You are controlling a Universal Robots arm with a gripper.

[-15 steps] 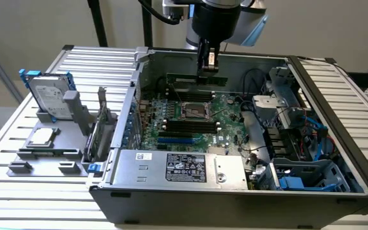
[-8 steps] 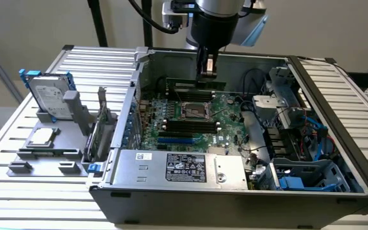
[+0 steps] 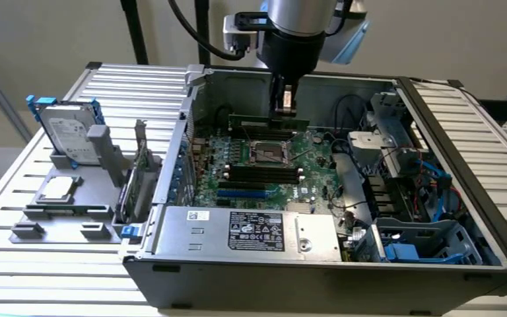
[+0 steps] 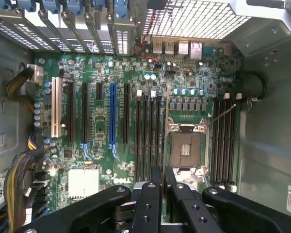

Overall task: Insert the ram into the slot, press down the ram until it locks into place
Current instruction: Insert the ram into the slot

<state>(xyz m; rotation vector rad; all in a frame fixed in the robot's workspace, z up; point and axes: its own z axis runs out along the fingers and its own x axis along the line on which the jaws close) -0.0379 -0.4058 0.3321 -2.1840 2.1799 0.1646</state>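
**Ram held clear above empty slots**

Clamps, with the gripper [image 3: 282, 113], the ram [image 3: 251, 121] at mid-length, fingers [image 4: 150, 204] drawn close on its flat faces. Seems chosen to leave both ends free for a slot's end clips.

Holds it level and on edge, running the same way as the black slots [image 3: 263, 173], apparently so that a straight drop would meet one.

Hangs clear of the motherboard [image 3: 319, 162], toward the edge farthest from the power supply [image 3: 245, 231] and beyond the CPU socket [image 3: 267, 153], touching nothing.

Shows the black slots beside the socket empty in the wrist view. Cannot tell which one is meant.

Works inside the open case [image 3: 324, 89], with room for the arm from above.

Leaves inserting and pressing down not yet done.
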